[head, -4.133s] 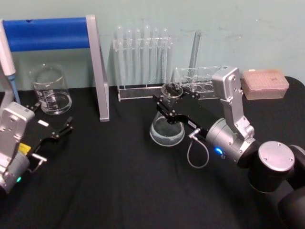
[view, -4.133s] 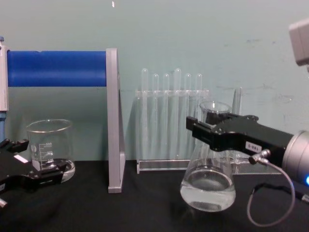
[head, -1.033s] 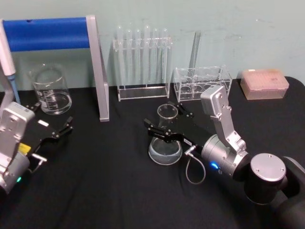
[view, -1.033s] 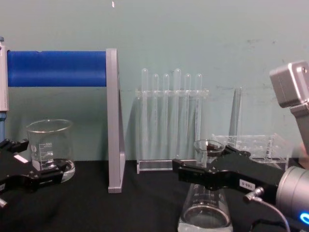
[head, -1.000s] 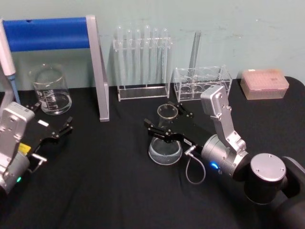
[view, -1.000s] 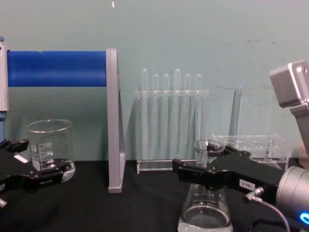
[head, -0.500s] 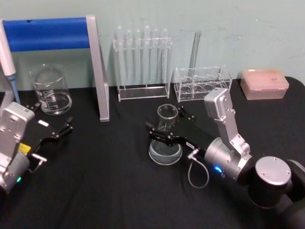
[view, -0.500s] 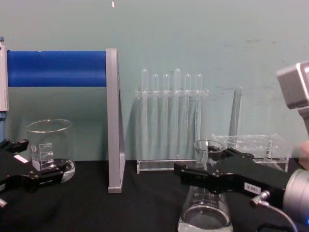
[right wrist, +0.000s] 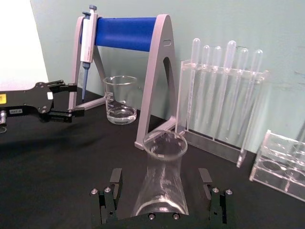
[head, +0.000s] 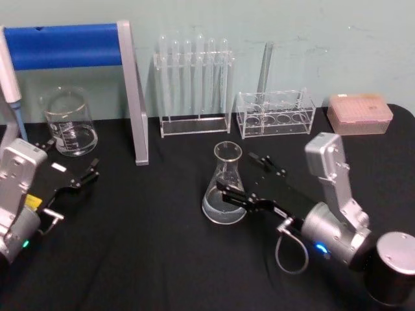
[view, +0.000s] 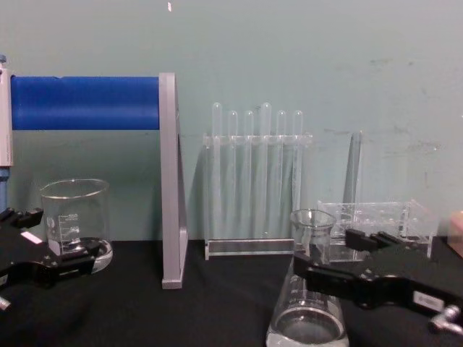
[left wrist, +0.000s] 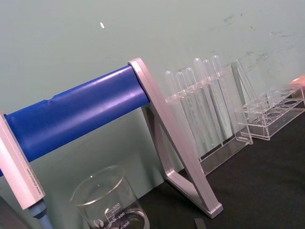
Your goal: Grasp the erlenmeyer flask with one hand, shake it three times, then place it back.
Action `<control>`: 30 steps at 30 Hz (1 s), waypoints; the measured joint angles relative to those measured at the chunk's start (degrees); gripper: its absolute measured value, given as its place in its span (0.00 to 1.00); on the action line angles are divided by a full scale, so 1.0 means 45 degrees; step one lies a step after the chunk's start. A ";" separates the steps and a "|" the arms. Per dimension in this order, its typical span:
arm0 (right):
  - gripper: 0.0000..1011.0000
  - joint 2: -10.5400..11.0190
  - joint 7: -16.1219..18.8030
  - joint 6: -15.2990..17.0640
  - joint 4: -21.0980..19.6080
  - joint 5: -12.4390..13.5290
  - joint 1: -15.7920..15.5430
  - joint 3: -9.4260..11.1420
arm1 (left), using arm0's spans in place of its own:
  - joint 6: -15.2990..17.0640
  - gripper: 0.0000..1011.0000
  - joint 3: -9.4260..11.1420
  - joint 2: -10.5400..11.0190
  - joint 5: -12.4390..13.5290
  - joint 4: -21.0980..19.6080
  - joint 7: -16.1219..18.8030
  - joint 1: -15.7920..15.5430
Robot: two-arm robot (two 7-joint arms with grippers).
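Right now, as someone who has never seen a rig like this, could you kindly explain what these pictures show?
This is a two-armed robot at a black table. One picture looks down from its head, one looks across from its chest, and one is taken from each wrist. The right gripper is open, with a finger on either side of the glass flask, which stands on the table with a little clear liquid in it. The left gripper lies open at the left, near a beaker. Behind are a blue-barred stand, a rack of test tubes and a pink box. Nothing is held.
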 joint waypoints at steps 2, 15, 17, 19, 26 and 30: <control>0.99 0.0221 -0.0013 0.0007 -0.0348 0.0073 -0.0336 0.0128 | 0.0000 0.99 -0.0001 0.0000 0.0000 -0.0001 0.0000 -0.0001; 0.99 0.1079 -0.0193 -0.0060 -0.1595 0.0275 -0.1679 0.0775 | 0.0000 0.99 -0.0001 0.0000 0.0000 0.0000 0.0000 -0.0001; 0.99 0.1102 -0.0292 -0.0067 -0.1622 0.0269 -0.1736 0.0873 | 0.0000 0.99 -0.0001 0.0000 0.0000 -0.0001 0.0000 -0.0001; 0.99 0.1099 -0.0480 -0.0067 -0.1625 0.0235 -0.1760 0.1029 | 0.0000 0.99 -0.0001 0.0000 0.0000 0.0000 0.0000 -0.0001; 0.99 0.0826 -0.1160 -0.0088 -0.1362 -0.0110 -0.1572 0.1506 | 0.0000 0.99 -0.0001 0.0000 0.0000 -0.0001 0.0000 0.0000; 0.99 0.0414 -0.1755 -0.0013 -0.1045 -0.0354 -0.1262 0.1859 | 0.0000 0.99 -0.0001 0.0000 0.0000 -0.0001 0.0000 -0.0001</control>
